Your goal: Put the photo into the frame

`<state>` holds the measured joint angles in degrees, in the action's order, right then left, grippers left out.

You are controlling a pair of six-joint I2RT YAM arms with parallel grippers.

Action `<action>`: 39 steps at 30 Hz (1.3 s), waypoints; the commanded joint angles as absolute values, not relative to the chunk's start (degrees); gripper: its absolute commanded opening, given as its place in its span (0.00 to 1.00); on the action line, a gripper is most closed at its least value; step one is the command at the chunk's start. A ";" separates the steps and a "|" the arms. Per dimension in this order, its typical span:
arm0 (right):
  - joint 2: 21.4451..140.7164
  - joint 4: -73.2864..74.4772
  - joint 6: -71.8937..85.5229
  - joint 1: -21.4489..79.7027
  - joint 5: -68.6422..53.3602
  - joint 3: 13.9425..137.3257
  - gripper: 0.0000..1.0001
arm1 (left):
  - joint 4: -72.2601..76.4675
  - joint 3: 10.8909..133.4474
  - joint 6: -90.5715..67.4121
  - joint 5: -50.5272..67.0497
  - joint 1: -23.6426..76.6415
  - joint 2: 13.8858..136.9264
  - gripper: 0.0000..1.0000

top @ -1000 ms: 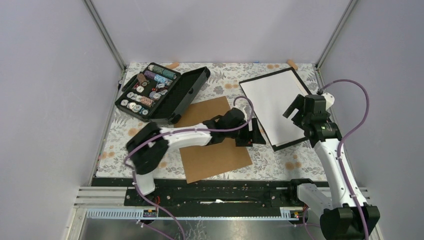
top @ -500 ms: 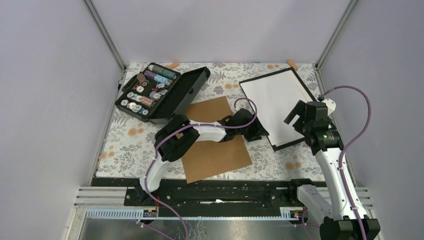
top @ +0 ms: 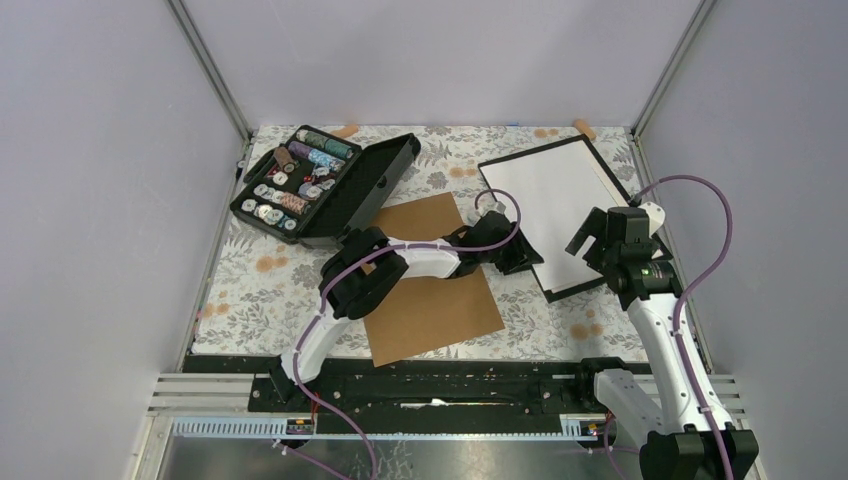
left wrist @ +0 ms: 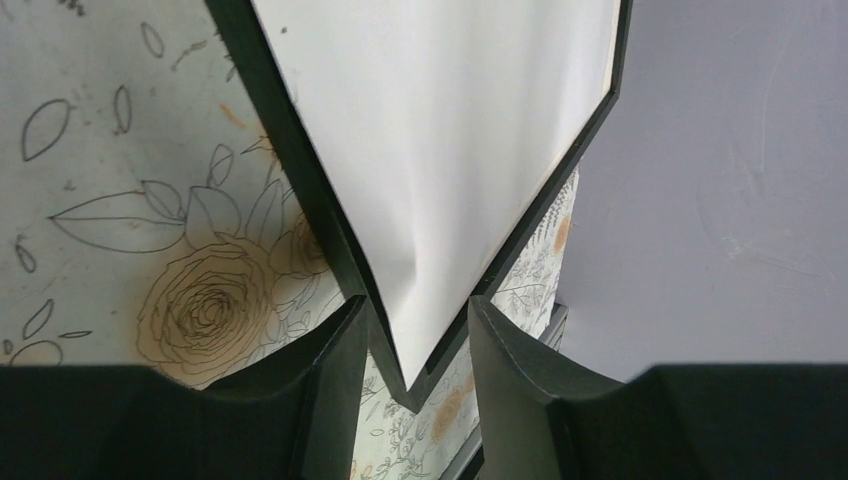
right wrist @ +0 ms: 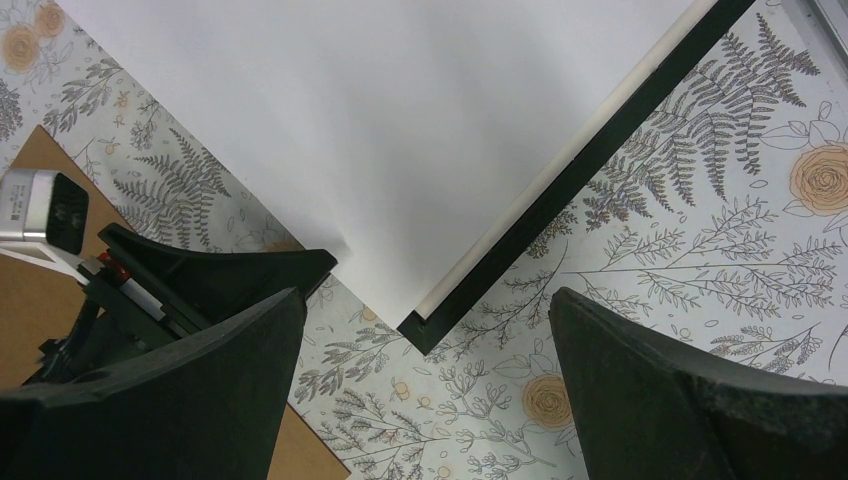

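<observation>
**Edge squeeze could buckle the print**

The photo lies white side up inside the frame, on the right side of the worktop. The left pincer is at the frame's left edge, just short of the near corner, half closed, its fingers at that black edge only; I cannot tell whether it truly grips. The right pincer hangs above, spread wide and empty. The paper ripples near that corner, so more pressure could crease it or skid the frame.

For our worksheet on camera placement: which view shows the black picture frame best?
Top external: nearly the whole picture frame shows. The left wrist view shows just two corners, one of them between the fingers of the left claw; the right wrist view shows that same corner.
</observation>
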<state>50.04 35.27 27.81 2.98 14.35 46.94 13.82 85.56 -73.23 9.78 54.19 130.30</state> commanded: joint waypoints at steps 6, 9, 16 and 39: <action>51.06 32.78 27.71 3.05 15.27 46.39 1.00 | 17.19 91.06 -71.28 9.63 53.76 131.34 0.40; 51.13 32.78 29.67 3.06 17.22 46.18 1.00 | 17.58 91.17 -71.58 10.16 53.54 131.27 0.39; 55.04 28.18 40.13 -7.97 1.69 41.98 1.00 | 19.25 90.48 -73.47 11.71 52.83 131.48 0.33; 60.67 4.24 53.73 -23.73 -25.90 23.24 0.93 | 31.41 87.91 -87.70 26.61 48.24 134.17 0.00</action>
